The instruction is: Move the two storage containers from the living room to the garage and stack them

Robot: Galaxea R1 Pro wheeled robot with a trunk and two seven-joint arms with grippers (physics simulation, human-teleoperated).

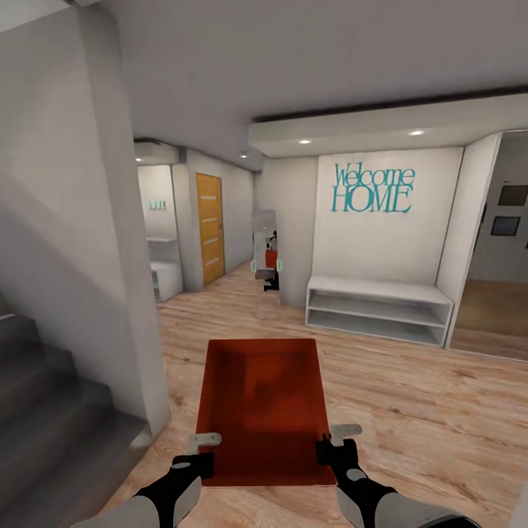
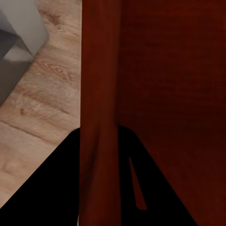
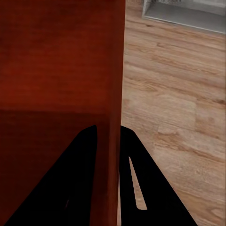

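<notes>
in hallway | storage container (image 1: 260, 411) gripped by both hands | near rim in view

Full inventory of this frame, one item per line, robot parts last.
storage container: 1, orange-red, held up in front of the robot over the wood floor
wood floor: 1, light planks
white shelf bench: 1, against the wall ahead right
Welcome HOME lettering: 1, teal, wall above the bench
wooden door: 1, orange-brown, hallway ahead left
stairs: 1 flight, grey, far left
left gripper: 1, black, clamped on the container's left wall
right gripper: 1, black, clamped on the container's right wall
</notes>
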